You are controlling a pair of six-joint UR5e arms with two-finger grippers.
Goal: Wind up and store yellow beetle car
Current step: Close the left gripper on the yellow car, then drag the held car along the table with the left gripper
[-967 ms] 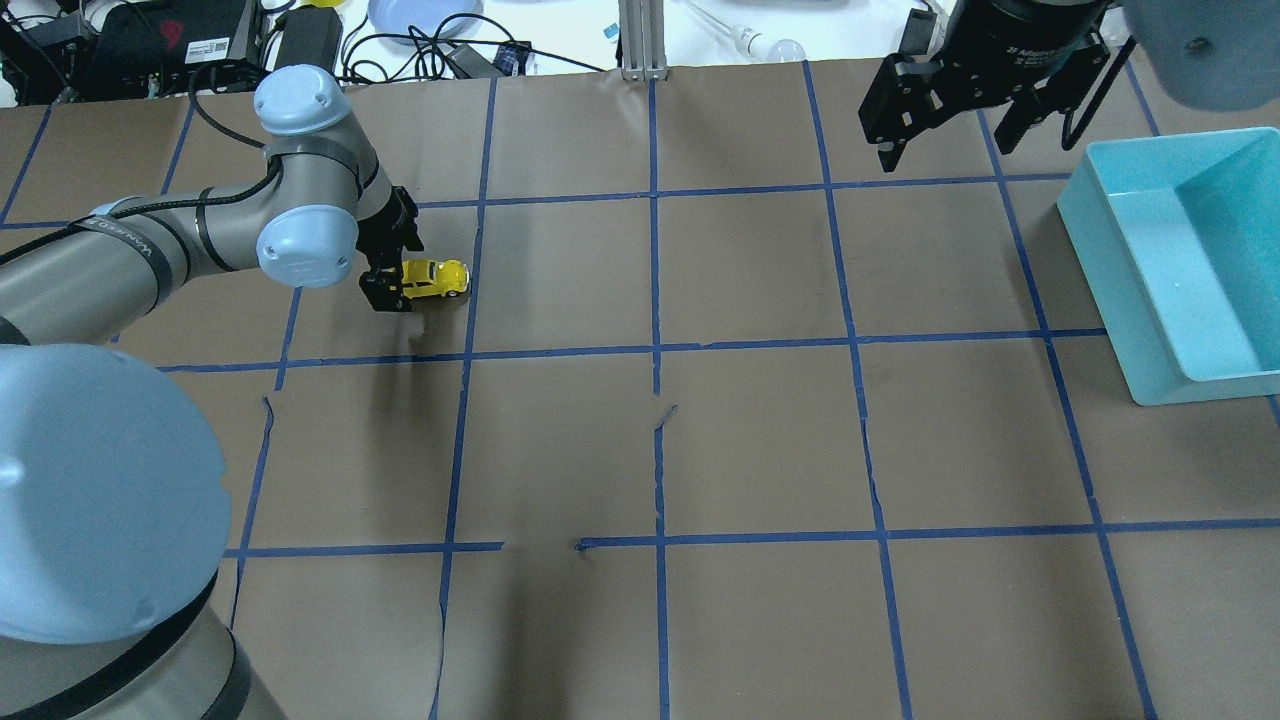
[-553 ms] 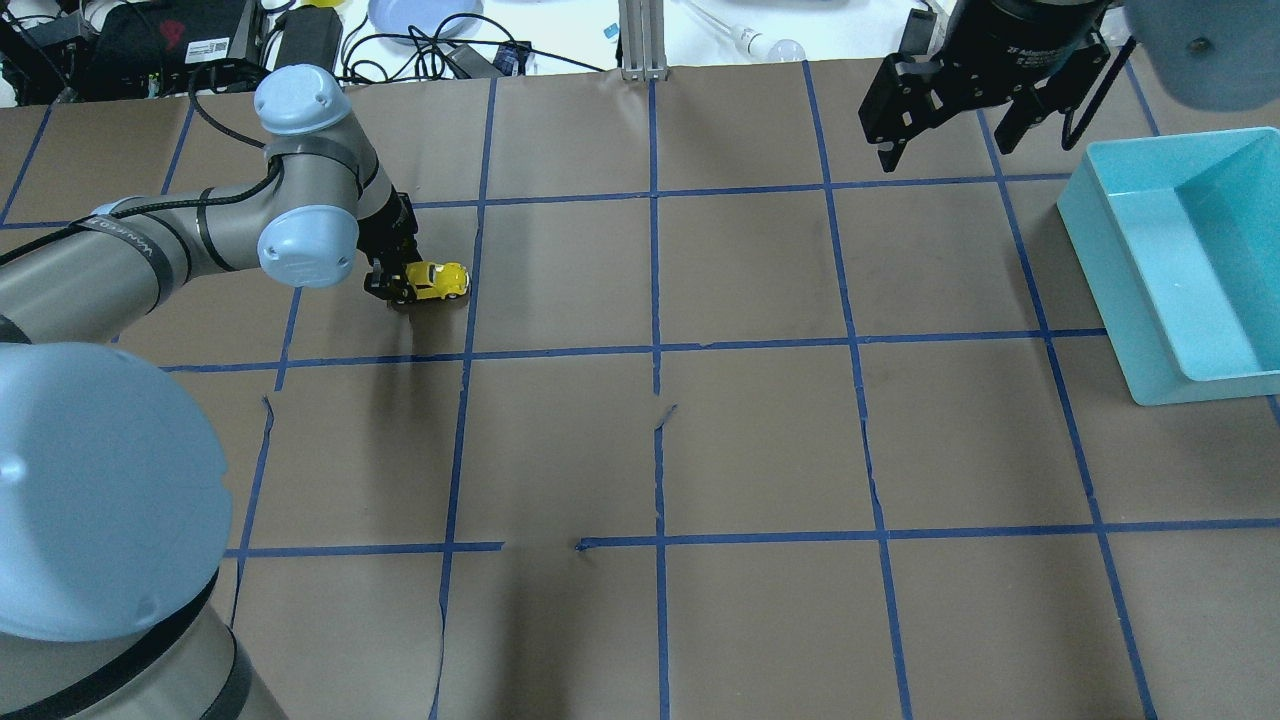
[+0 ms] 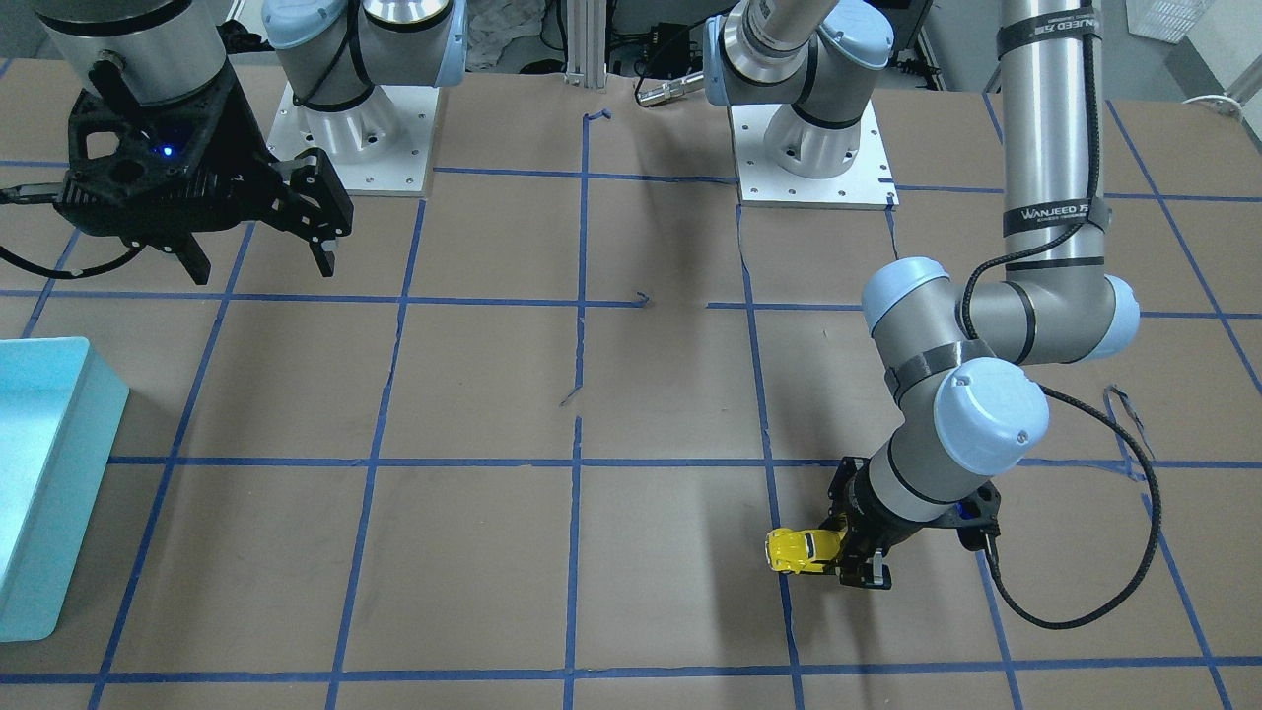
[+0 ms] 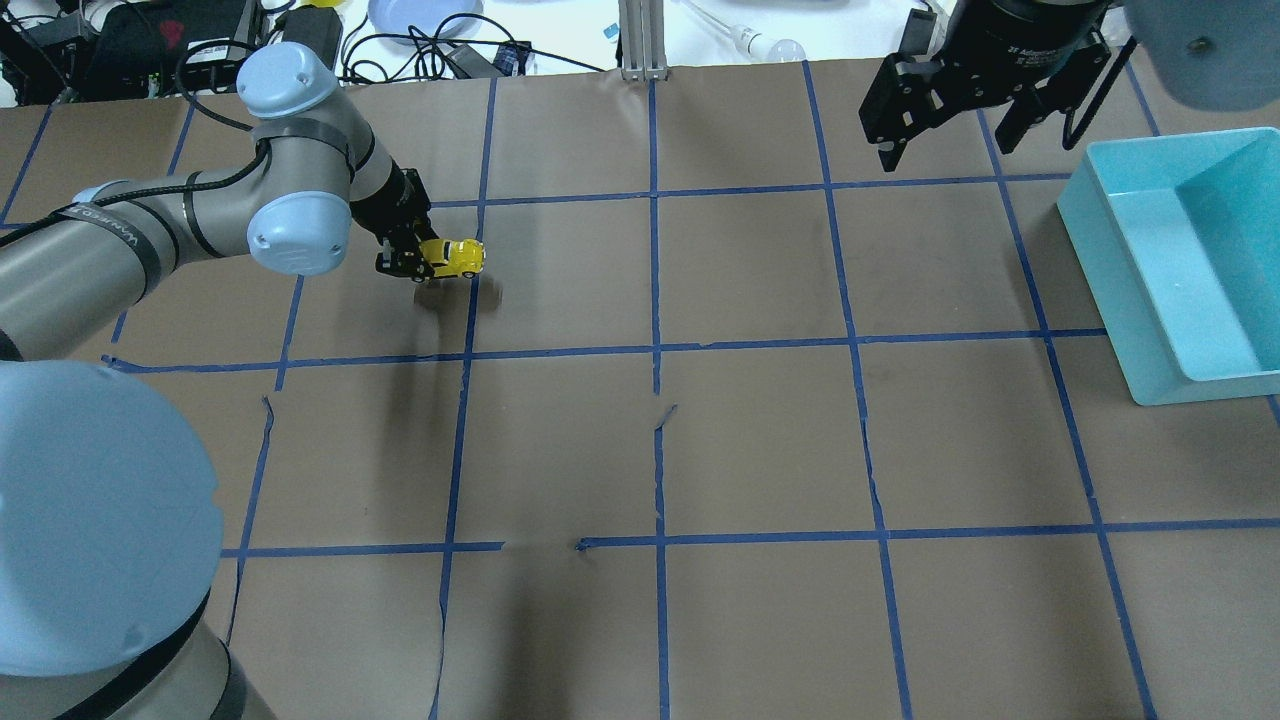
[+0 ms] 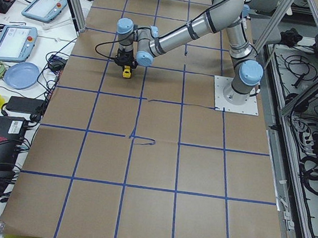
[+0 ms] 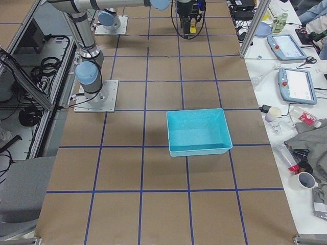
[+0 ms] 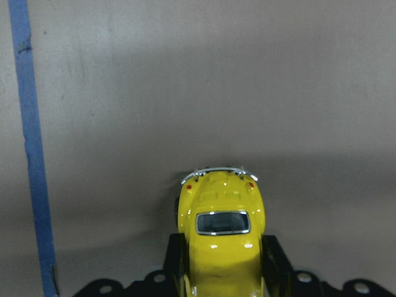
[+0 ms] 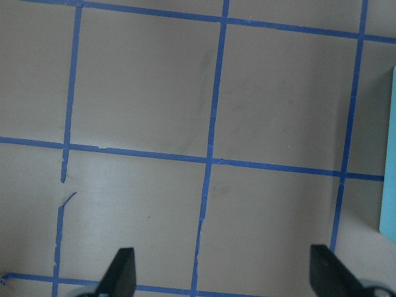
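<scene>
- The left arm (image 4: pixel 180 225) reaches out low over the far-left part of the tabletop (image 4: pixel 760 440). Its forearm lies nearly level and its wrist is bent, so the left hand (image 4: pixel 415 262) points down at the tabletop.
- The left hand is closed on the yellow beetle car (image 4: pixel 460 257). Its black fingers press on the two flanks of the car's near half, and the rest of the car sticks out past the fingertips.
- In the left wrist view the car (image 7: pixel 219 241) sits squarely between the fingers, roof up, with its dark window and silvery bumper pointing away from the hand.
- On the overhead view a faint shadow lies on the brown paper just beside the car and apart from it. The car therefore seems to hang slightly above the tabletop.
- A black cable (image 3: pixel 1085 592) loops loosely from the left arm's wrist over the tabletop.
- The right arm (image 3: pixel 138 39) holds the right hand (image 4: pixel 945 140) high over the far-right part of the tabletop. Its fingers are spread wide and grip nothing.
- The right wrist view shows the two fingertips wide apart over blue tape (image 4: pixel 655 300) lines.
- A teal bin (image 4: pixel 1130 300) stands at the tabletop's right edge, well apart from the car and near the right hand.
</scene>
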